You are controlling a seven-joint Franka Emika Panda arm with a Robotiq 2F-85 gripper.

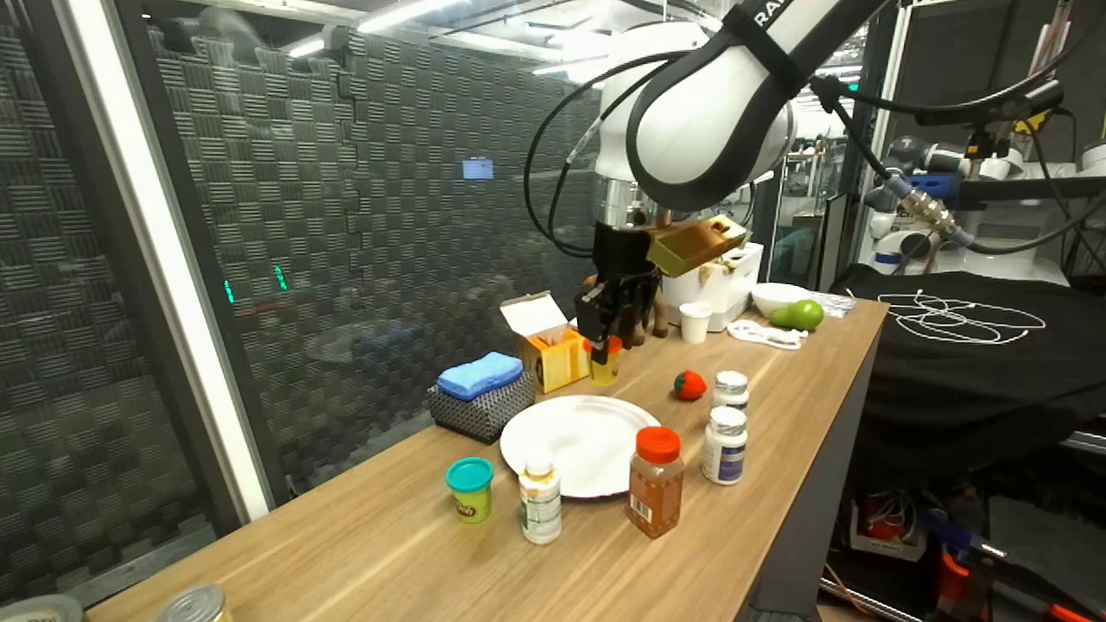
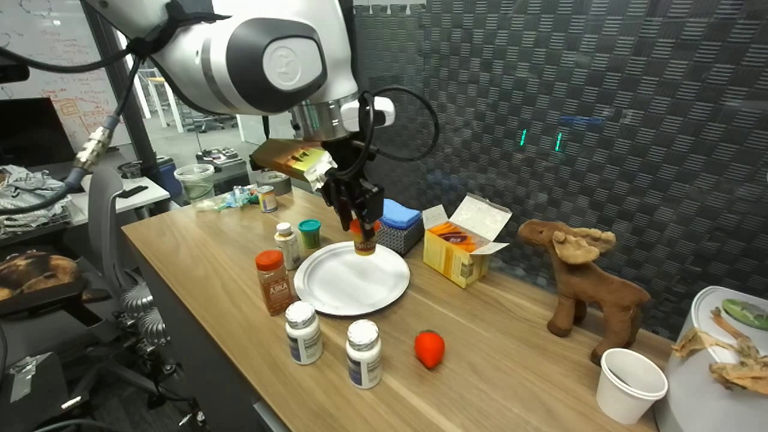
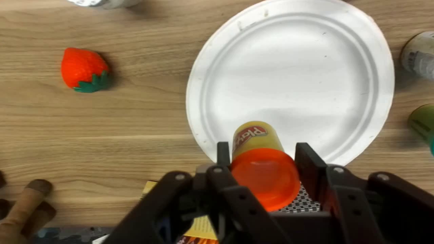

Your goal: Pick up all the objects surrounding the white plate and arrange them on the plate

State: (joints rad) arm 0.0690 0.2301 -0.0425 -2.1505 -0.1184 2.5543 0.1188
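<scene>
I see the black gripper point(image 3: 263, 154) holding a yellow Play-Doh tub point(image 3: 255, 135), with one finger on each side of its red-orange lid. The tub is up by the edge of the white plate point(image 3: 298, 71), on the side near the dark wall point(image 1: 328, 259). Its bottom is a little way above the table.

More things are around the plate on the wooden table point(image 1: 337, 570). A green Play-Doh tub point(image 1: 472, 505) with a teal lid stands next to a small white bottle point(image 1: 541, 510). An orange-brown AJIKA jar point(image 2: 276, 288) stands just beside the plate. Then come a white bottle with a purple label point(image 1: 724, 453) and its twin point(image 2: 363, 357), both upright. Near the twin lies a red strawberry point(image 2: 429, 349) with green leaves.

Closer to the wall, a folded blue cloth point(image 1: 480, 374) sits on a patterned box point(image 1: 486, 416). Beside that is an open yellow box point(image 1: 562, 358) with orange packets point(image 2: 447, 229) inside. Farther along stands a brown toy moose point(image 2: 591, 288), with a white cup point(image 2: 624, 402) near its feet.
</scene>
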